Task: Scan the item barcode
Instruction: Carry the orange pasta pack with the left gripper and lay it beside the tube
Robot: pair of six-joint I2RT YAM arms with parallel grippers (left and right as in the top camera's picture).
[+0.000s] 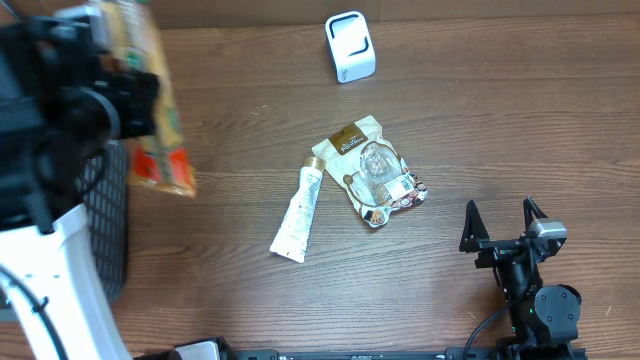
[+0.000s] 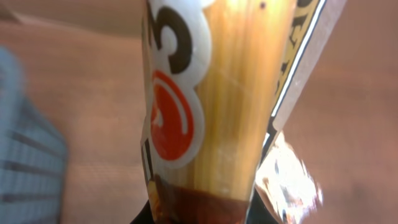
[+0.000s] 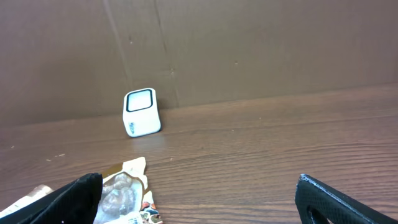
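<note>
hanging well above the left side of the bench (image 1: pixel 500 110), a packet of spaghetti (image 1: pixel 158 110) is held by the left hand (image 1: pixel 128 98), which is clenched on its lower end. in the left wrist view the packet fills most of the picture (a red circle and dark lettering can be seen on it, no barcode can be made out). a grey mesh basket (image 1: pixel 110 230) lies below it at the bench's left edge. the white scanner (image 1: pixel 349 46) stands at the far edge, well apart from the packet. a white tube (image 1: pixel 300 215) and a clear pouch (image 1: pixel 375 170) lie just beside each other mid-bench. the right hand (image 1: pixel 499 210) is released, nothing between its fingers, near the front right.
</note>
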